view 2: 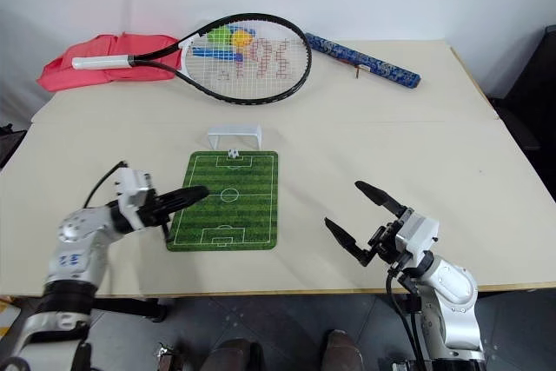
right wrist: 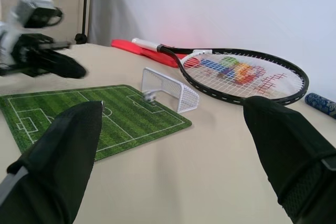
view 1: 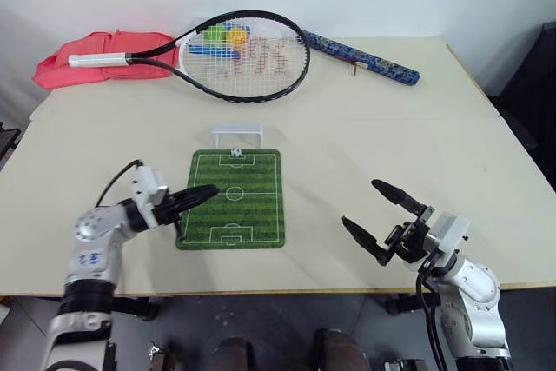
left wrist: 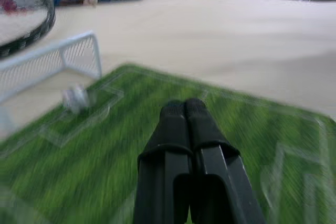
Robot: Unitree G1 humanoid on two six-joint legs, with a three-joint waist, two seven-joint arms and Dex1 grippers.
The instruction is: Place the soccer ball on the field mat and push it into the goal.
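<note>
The green field mat [view 1: 233,198] lies flat in the middle of the table. The tiny soccer ball [view 1: 235,153] rests on the mat's far end, just in front of the white goal [view 1: 236,134], which stands at the mat's far edge. My left gripper [view 1: 208,190] is shut and empty, its tips over the mat's left edge, well short of the ball [left wrist: 76,97]. Off to the right of the mat, my right gripper [view 1: 375,218] is open and empty above the bare table.
A black tennis racket [view 1: 245,56] lies at the back of the table over colourful small items, with a red cloth [view 1: 102,55] at the back left and a blue patterned stick [view 1: 361,58] at the back right. The table's front edge [view 1: 287,291] is close to both arms.
</note>
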